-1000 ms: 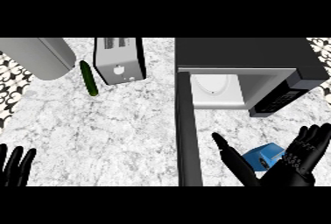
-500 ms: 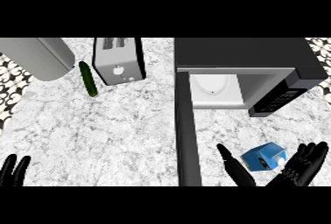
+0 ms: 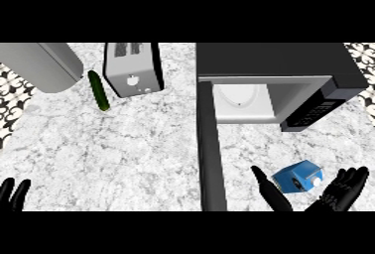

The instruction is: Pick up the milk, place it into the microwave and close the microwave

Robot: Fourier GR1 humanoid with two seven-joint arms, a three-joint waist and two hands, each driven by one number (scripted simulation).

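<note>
At the lower edge: right hand [image 3: 333, 198] spread wide, thumb and straight fingers either side of the blue milk carton [image 3: 299, 176], contact impossible to tell; left hand [image 3: 13, 194] open in the lower-left corner, fingers up. Carton on the counter [image 3: 132, 149], right of the open microwave door [image 3: 210, 149]. Beyond: microwave [image 3: 278, 62], white plate [image 3: 240, 96] inside; farther left, cucumber [image 3: 99, 90] beside toaster [image 3: 132, 69]

No readable text, label, brand, number or sign shows on anything here.
</note>
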